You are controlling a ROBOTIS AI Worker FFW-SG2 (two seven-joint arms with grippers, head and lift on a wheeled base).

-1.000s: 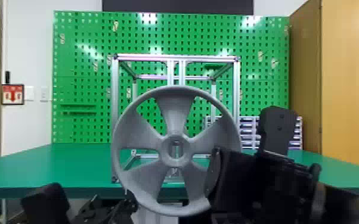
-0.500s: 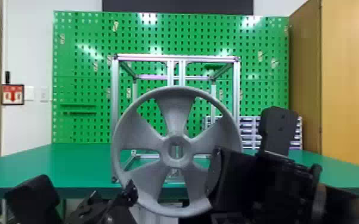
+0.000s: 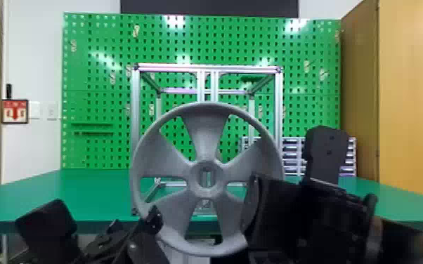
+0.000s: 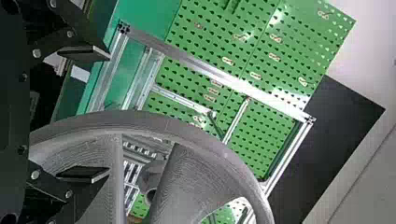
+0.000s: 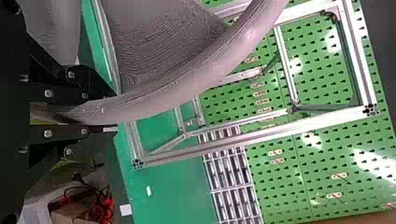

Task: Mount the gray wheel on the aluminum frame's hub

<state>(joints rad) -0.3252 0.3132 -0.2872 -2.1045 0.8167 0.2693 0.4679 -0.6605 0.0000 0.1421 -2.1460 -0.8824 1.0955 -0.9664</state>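
Note:
The gray wheel (image 3: 205, 137) is held upright, its face toward the head camera, in front of the aluminum frame (image 3: 135, 105). My right gripper (image 3: 253, 210) is shut on the wheel's lower right rim; in the right wrist view, the rim of the wheel (image 5: 163, 95) runs between the fingers of the gripper (image 5: 100, 109). At the wheel's lower left is my left gripper (image 3: 105, 224), open. In the left wrist view, the wheel's rim (image 4: 140, 122) passes between the spread fingers of that gripper (image 4: 86, 114), with no grip visible. Behind the wheel, the frame shows between the spokes.
The frame stands on the green table (image 3: 91, 196), with a green pegboard (image 3: 98, 87) behind it. Stacked drawers (image 3: 291, 154) are at the back right, near a wooden cabinet (image 3: 411, 105). A box with red and black cables (image 5: 88, 200) lies low beside the table.
My left gripper has risen, one finger coming up beside the wheel's lower left rim. The wheel and my right gripper have stayed nearly still.

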